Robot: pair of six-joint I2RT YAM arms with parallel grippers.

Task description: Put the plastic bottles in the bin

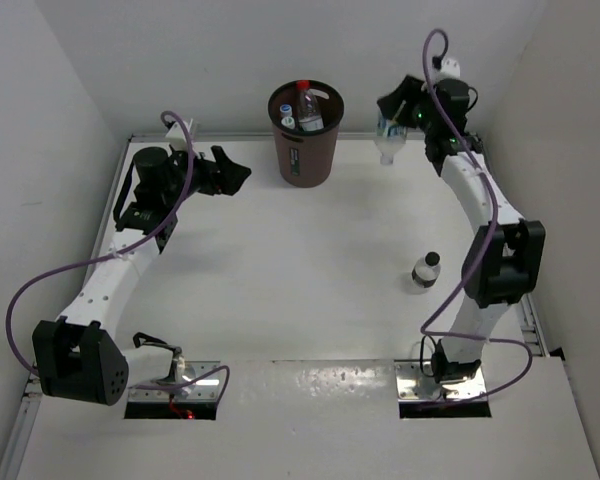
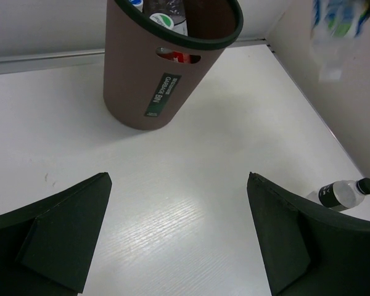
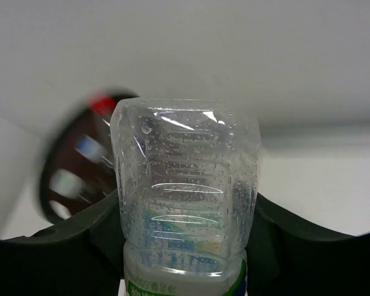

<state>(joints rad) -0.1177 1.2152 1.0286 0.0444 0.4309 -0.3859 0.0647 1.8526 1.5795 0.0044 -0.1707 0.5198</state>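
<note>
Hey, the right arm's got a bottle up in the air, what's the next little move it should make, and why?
Probably swing the right gripper left toward the bin's open mouth, fingers shut. The clear bottle is clamped between them, and in the top view it hangs to the right of the bin, not over it, so releasing now would likely drop it on the table.
</note>
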